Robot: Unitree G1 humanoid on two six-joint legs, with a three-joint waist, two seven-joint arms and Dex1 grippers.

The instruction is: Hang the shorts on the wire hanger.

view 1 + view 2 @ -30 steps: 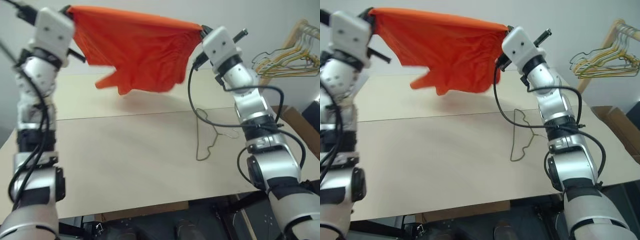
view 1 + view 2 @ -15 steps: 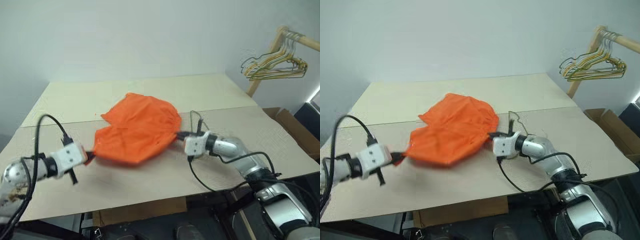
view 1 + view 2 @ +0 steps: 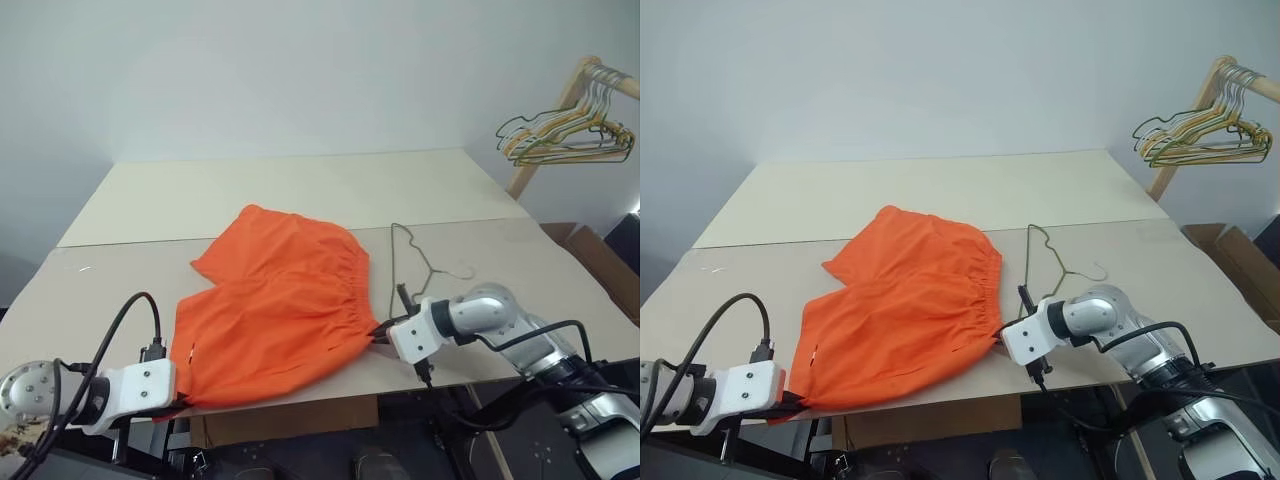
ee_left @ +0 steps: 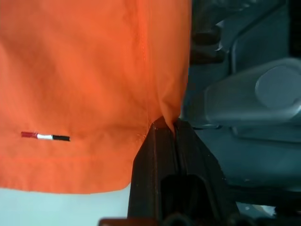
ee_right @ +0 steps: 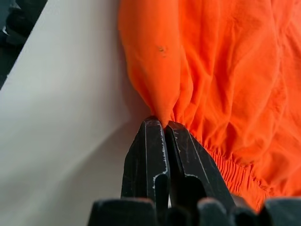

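Both end effectors, left point(image 3: 178, 392) and right point(image 3: 380, 336), are pinching the shorts point(image 3: 275, 300) flat at centre frame; threading the wire hanger point(image 3: 412, 262) likely follows.

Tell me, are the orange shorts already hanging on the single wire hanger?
No, the shorts lie spread flat on the table, and the wire hanger lies bare on the tabletop beside their waistband.
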